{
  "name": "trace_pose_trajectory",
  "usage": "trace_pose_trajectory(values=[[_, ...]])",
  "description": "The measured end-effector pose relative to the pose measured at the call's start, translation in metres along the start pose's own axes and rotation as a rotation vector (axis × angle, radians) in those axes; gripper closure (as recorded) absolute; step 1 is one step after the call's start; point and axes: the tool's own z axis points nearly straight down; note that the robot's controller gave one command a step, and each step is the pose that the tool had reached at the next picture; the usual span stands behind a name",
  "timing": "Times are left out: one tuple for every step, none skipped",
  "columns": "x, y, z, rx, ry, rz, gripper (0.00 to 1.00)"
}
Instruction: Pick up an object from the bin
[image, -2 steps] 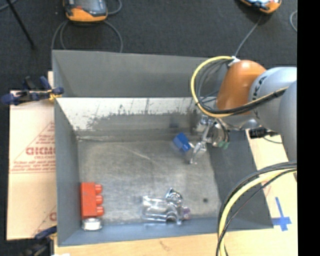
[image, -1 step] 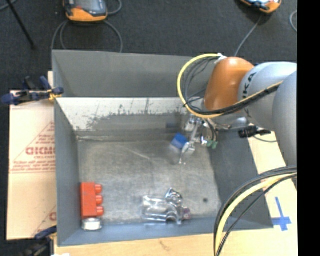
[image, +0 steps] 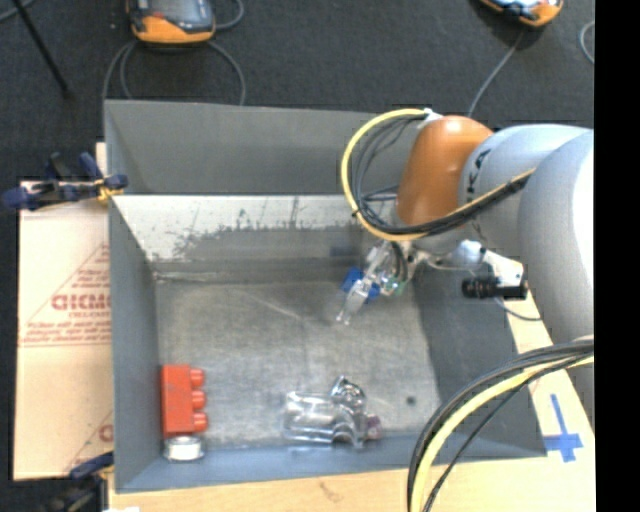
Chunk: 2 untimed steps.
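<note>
Claw (image: 352, 300) seemingly clear of red block (image: 183, 398).

Block (image: 183, 398) left of tangle (image: 330, 415), front of bin (image: 250, 225)

No text, label, brand or number can be read on the bin (image: 131, 330), nor the arm (image: 550, 190).

The bin (image: 131, 330) holds one red block (image: 183, 398), one silver disc (image: 184, 449), one clear clump (image: 322, 422).
</note>
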Motion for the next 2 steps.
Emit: trace_pose_trajectory(values=[[0.0,0.003,0.026,-0.004,-0.004,0.426,0.0],[0.019,0.006,0.025,-0.007,-0.013,0.669,0.0]])
